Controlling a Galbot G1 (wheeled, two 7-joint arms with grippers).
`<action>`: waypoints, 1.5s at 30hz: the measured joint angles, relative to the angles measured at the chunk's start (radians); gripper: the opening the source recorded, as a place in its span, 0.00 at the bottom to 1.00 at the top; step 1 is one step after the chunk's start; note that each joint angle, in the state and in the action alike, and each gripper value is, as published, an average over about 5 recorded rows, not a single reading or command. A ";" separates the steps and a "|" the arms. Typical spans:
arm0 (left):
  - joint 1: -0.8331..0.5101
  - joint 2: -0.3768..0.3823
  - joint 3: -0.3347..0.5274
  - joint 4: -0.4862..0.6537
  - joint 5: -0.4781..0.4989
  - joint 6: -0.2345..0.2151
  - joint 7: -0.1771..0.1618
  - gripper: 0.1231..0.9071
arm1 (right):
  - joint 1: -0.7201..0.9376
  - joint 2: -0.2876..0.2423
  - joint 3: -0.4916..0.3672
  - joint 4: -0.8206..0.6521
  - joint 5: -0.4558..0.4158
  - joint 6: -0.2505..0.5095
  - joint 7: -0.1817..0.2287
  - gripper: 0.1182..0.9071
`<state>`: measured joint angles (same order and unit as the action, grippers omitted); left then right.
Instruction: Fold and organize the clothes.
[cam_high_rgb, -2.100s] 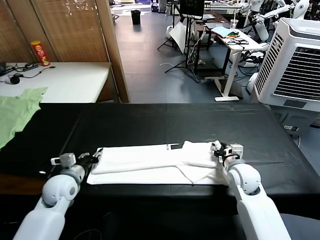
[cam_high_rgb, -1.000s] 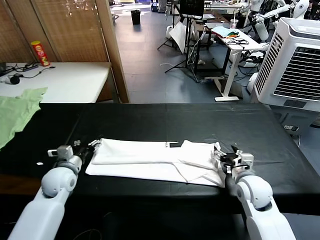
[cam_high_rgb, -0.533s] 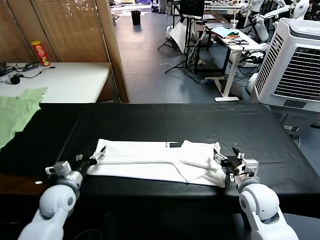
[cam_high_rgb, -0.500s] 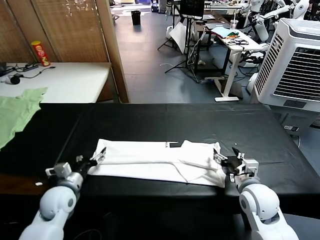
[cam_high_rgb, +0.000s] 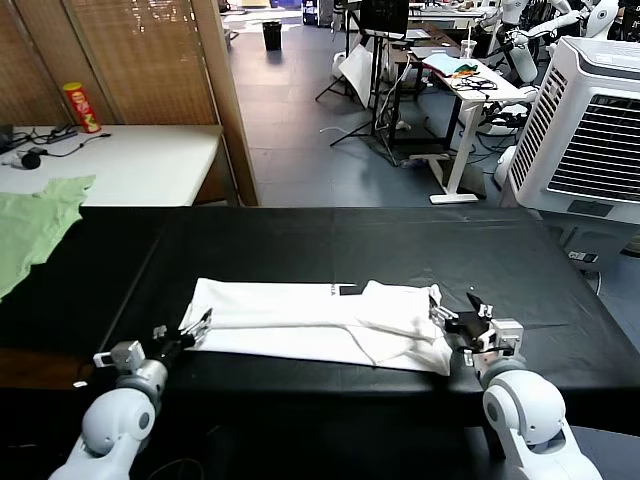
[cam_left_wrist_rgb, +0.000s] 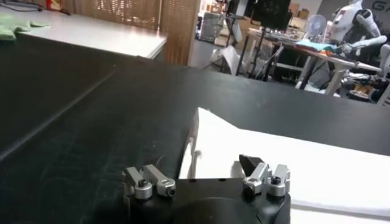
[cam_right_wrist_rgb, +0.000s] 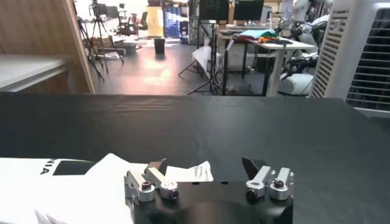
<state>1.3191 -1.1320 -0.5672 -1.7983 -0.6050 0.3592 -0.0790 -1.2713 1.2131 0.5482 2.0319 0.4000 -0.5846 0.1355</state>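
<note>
The left gripper (cam_high_rgb: 190, 331) is seen spread wide, empty, at the folded T-shirt (cam_high_rgb: 310, 322) (on the black table (cam_high_rgb: 330, 240)). The right gripper (cam_high_rgb: 462, 318), likewise wide, is beside the other end; printed letters appear in its wrist view and, small, in the head view.

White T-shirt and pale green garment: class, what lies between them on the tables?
In the head view, only bare black tabletop separates the white T-shirt from the pale green garment.

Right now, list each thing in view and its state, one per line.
T-shirt: folded into a long band, flat on the black table.
Left gripper: open, at the shirt's left end.
Right gripper: open, at the shirt's right end.
Green garment: unfolded, draped at the table's far left.
</note>
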 joint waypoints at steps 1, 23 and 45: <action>0.000 -0.001 0.003 -0.001 0.015 -0.001 0.001 0.56 | 0.000 0.000 0.000 0.000 -0.001 0.001 0.000 0.86; 0.031 0.131 -0.084 0.064 0.353 -0.141 0.041 0.05 | -0.007 0.000 0.036 0.015 -0.003 0.001 0.002 0.86; 0.032 0.048 0.115 -0.223 0.161 0.044 -0.091 0.05 | -0.076 0.032 0.091 0.061 -0.046 0.009 0.002 0.86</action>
<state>1.3515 -1.0836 -0.4517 -2.0217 -0.4445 0.4034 -0.1701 -1.3476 1.2448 0.6395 2.0925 0.3537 -0.5759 0.1380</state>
